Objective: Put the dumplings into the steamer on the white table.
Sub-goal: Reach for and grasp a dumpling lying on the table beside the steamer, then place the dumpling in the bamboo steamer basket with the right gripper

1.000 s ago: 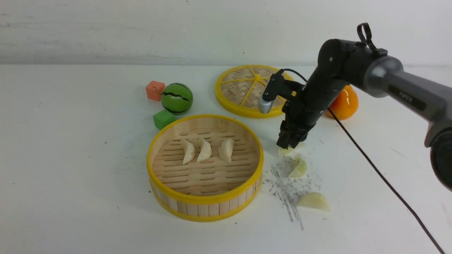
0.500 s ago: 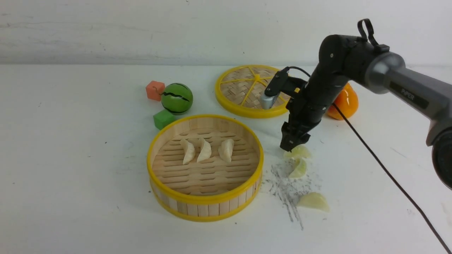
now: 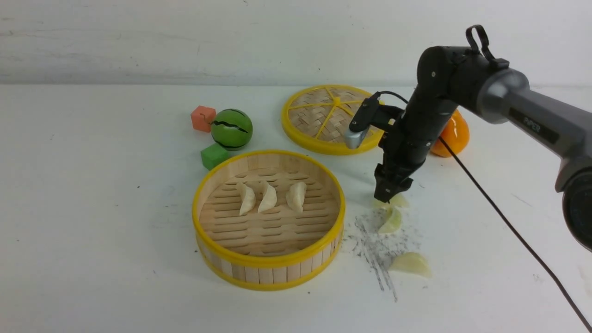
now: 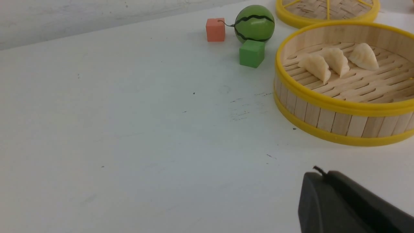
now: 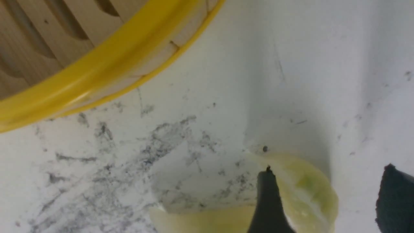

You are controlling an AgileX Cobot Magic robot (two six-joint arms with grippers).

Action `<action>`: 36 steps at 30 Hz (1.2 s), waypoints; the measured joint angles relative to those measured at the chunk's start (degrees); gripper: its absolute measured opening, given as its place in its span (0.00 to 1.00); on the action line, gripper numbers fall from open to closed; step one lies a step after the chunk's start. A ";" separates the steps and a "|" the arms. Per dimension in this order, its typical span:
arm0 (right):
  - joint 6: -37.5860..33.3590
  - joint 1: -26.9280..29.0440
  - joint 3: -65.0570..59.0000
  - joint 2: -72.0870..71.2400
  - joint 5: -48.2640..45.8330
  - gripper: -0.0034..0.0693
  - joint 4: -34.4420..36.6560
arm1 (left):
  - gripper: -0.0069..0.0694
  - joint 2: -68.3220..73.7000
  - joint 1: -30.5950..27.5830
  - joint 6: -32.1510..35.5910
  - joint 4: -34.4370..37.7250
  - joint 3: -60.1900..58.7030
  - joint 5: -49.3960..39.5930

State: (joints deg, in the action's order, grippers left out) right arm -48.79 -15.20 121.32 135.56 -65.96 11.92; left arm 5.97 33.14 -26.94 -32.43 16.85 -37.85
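The steamer (image 3: pixel 268 273) stands on the white table (image 3: pixel 92 208) with three cream dumplings (image 3: pixel 268 196) on its slatted floor. Three pale green dumplings lie on the table to its right: one (image 3: pixel 400 200) under my right gripper (image 3: pixel 388 195), one (image 3: pixel 392 221) just in front of it, one (image 3: pixel 410 263) nearer still. My right gripper (image 5: pixel 328 168) is open and low over the far green dumpling (image 5: pixel 307 184), which lies between its fingers, close to one finger (image 5: pixel 268 200). My left gripper (image 4: pixel 318 173) is shut and empty, hanging over bare table beside the steamer (image 4: pixel 339 103).
A patch of dark scratch marks (image 3: pixel 374 249) lies among the green dumplings. Behind the steamer lie its woven lid (image 3: pixel 323 115), a toy watermelon (image 3: pixel 231 129), an orange-red cube (image 3: pixel 203 118), a green cube (image 3: pixel 214 156) and an orange fruit (image 3: pixel 455 134). A black cable (image 3: pixel 499 231) trails from the right arm.
My right gripper has opened wider, shifted a little to the right and stayed low over the far green dumpling. The dumpling has shifted slightly right. Nothing else has moved.
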 joint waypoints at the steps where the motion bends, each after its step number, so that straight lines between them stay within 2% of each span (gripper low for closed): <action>1: 0.00 0.00 0.00 0.48 0.25 0.60 0.00 | 0.07 0.00 0.00 0.00 -0.02 0.00 0.00; 7: 0.00 0.00 0.00 1.89 0.94 0.34 0.05 | 0.07 0.00 0.00 0.00 -0.02 0.00 0.00; 16: 1.14 0.37 0.76 -1.25 1.10 0.32 -0.18 | 0.08 0.00 0.00 0.00 -0.02 0.00 0.00; 18: 4.10 0.57 1.17 -3.41 1.49 0.32 -0.18 | 0.08 0.00 0.00 0.00 -0.02 -0.07 0.00; 21: 12.67 0.91 1.24 -7.41 2.17 0.32 1.95 | 0.08 0.00 0.00 0.00 -0.02 -0.08 0.00; 26: 26.90 0.35 1.67 -11.62 3.59 0.32 13.81 | 0.08 0.00 0.00 0.00 -0.07 -0.26 0.00; 28: 29.59 -1.53 1.72 -12.07 3.12 0.32 16.81 | 0.08 0.00 0.00 0.00 -0.07 -0.26 0.00; 31: 32.52 -6.52 1.72 -11.00 2.30 0.32 15.48 | 0.08 0.00 0.00 0.00 -0.01 -0.26 0.06; 34: 37.86 -14.71 1.63 -7.83 2.70 0.32 9.39 | 0.08 0.00 0.00 0.00 -0.01 -0.26 0.00; 36: 40.45 -18.04 1.53 -6.54 3.48 0.32 6.57 | 0.09 0.00 0.00 0.00 -0.01 -0.26 0.00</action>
State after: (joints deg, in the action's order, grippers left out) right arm -8.34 -33.24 122.85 129.02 -62.48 18.49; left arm 5.97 33.14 -26.94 -32.44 16.59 -37.85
